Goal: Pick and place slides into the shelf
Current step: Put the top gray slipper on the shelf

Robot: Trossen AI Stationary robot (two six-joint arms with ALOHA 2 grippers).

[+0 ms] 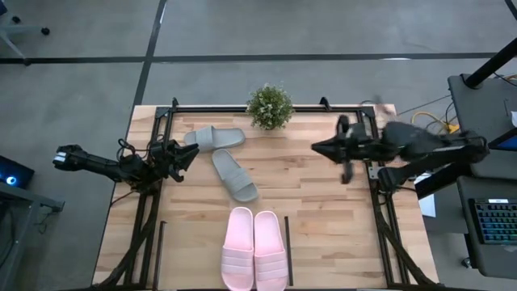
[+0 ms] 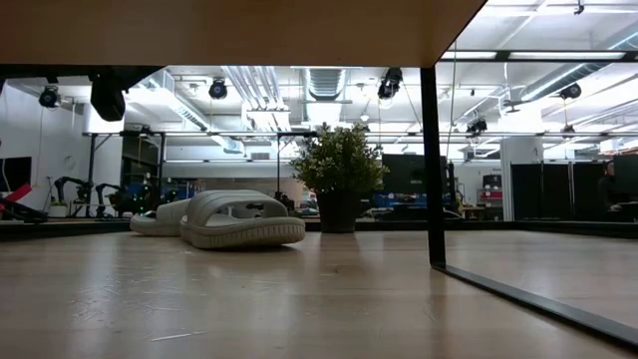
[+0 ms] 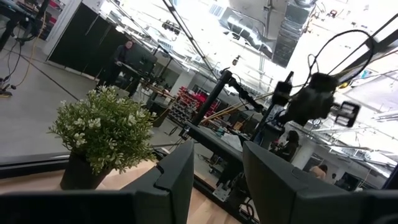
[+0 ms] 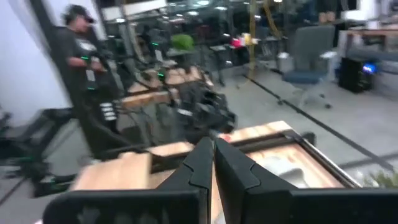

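Two grey-green slides lie sole down on the table's far left part: one (image 1: 215, 137) lies crosswise near the far edge and the other (image 1: 235, 175) slants toward the middle. In the low view they show as one in front (image 2: 242, 219) and one behind (image 2: 159, 221). The pale pink pair (image 1: 255, 250) lies side by side at the near edge, between two thin black bars of the shelf (image 1: 287, 250). My left gripper (image 1: 192, 152) hovers open just left of the grey-green slides. My right gripper (image 1: 317, 146) hangs shut over the table's right half and touches nothing.
A small potted plant (image 1: 270, 107) stands at the middle of the far edge. Black arm frames (image 1: 373, 174) run along the table's left and right sides. In the low view a black shelf upright (image 2: 431, 165) rises to a wooden top. A person (image 4: 78, 50) stands in the room beyond.
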